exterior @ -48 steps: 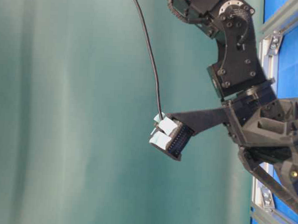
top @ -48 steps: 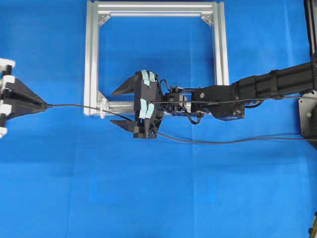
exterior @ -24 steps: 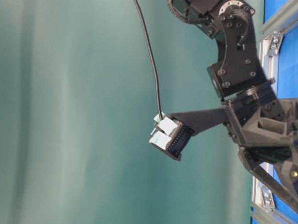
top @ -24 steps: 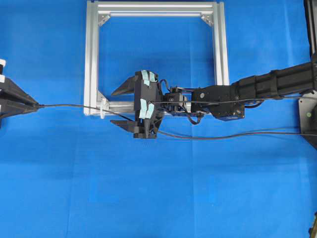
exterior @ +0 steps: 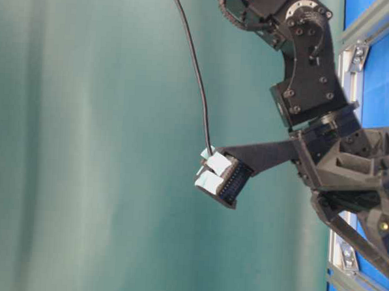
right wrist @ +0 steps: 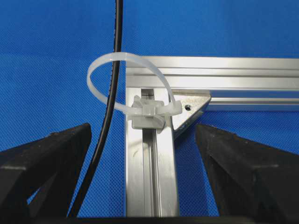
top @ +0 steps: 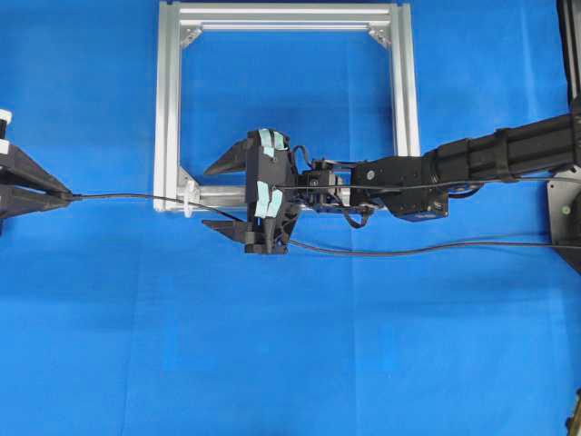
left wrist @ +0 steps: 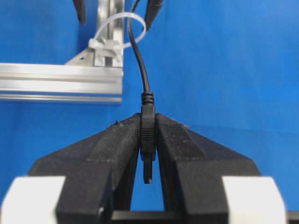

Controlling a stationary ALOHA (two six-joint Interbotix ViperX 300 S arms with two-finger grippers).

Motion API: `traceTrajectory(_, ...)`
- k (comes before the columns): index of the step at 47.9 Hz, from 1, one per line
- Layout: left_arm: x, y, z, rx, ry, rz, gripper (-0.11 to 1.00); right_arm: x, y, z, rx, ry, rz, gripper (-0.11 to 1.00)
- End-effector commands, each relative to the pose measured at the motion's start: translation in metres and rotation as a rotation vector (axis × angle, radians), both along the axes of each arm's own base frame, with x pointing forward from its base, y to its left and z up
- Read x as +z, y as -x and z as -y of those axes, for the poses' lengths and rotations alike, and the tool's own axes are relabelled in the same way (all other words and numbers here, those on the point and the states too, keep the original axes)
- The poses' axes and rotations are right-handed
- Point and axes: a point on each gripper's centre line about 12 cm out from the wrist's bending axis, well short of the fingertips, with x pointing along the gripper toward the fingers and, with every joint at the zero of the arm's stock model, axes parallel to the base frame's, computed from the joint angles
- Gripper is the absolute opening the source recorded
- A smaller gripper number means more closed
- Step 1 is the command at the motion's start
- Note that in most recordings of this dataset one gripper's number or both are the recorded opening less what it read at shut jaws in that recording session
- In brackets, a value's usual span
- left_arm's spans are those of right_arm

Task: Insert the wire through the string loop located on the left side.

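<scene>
Both arms stand apart: the left gripper [left wrist: 147,154] pinches the plug of the thin black wire [top: 136,195], which passes through the white string loop [right wrist: 126,81] on the silver aluminium frame [top: 168,100]; the right gripper [right wrist: 140,172] gapes wide around that corner.

wire [right wrist: 111,88] runs through string loop [right wrist: 122,79]

blue cloth [top: 272,345] | silver frame [top: 168,109] | teal backdrop [exterior: 83,146]
</scene>
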Motion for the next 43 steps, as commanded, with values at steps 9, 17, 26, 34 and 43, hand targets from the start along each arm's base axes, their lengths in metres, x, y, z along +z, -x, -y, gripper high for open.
traceTrajectory(9, 0.007, -0.003, 0.001, -0.003, 0.001, 0.023, 0.67, 0.021, -0.003, 0.000, -0.002, 0.000, 0.052, 0.95)
traceTrajectory(17, 0.007, -0.002, 0.001, -0.004, -0.001, 0.020, 0.82, 0.021, -0.003, 0.000, -0.001, 0.002, 0.051, 0.95)
traceTrajectory(26, 0.008, -0.003, -0.001, 0.006, 0.001, 0.028, 0.81, 0.025, -0.004, 0.000, -0.003, 0.000, 0.060, 0.95)
traceTrajectory(34, 0.008, -0.003, -0.002, 0.017, 0.002, 0.029, 0.81, 0.047, -0.002, 0.000, -0.001, 0.002, 0.098, 0.95)
traceTrajectory(43, 0.010, -0.004, -0.003, 0.018, 0.000, 0.051, 0.81, 0.080, 0.004, -0.001, 0.006, 0.007, 0.127, 0.95)
